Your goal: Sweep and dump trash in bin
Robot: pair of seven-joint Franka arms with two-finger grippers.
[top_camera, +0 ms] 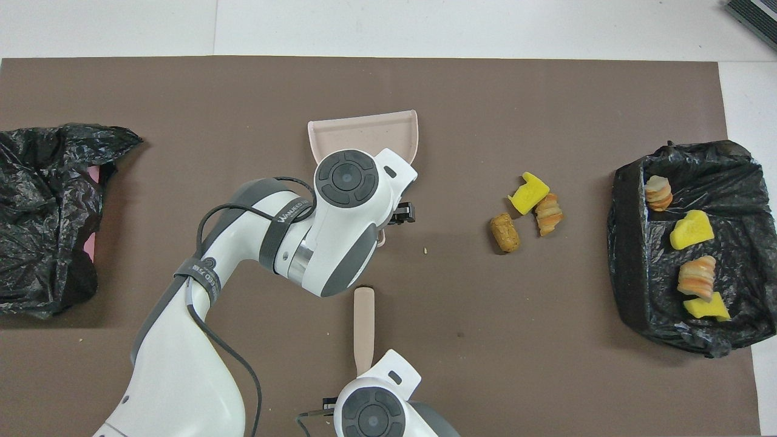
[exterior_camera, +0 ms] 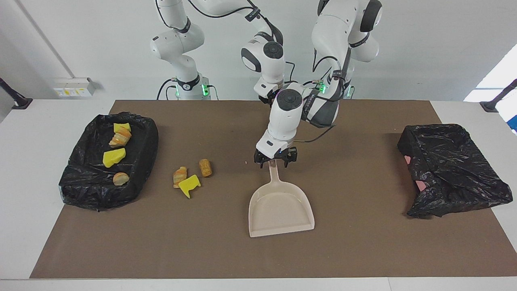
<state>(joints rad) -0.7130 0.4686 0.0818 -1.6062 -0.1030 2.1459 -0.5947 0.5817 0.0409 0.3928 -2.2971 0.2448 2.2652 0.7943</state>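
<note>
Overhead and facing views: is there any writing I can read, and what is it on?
"WANJEED", as best it reads: black strap on the left arm.
The second black strap, lower down: too small to read.
Yellow stickers on the wall box: too small to read.
Nothing else shows text.

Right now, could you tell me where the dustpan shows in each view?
Facing view: dustpan at centre, handle pointing up toward the robots.
Overhead view: dustpan above centre, half covered by the left arm.
Shared landmark: the loose trash beside it, toward the right arm's end.
</note>
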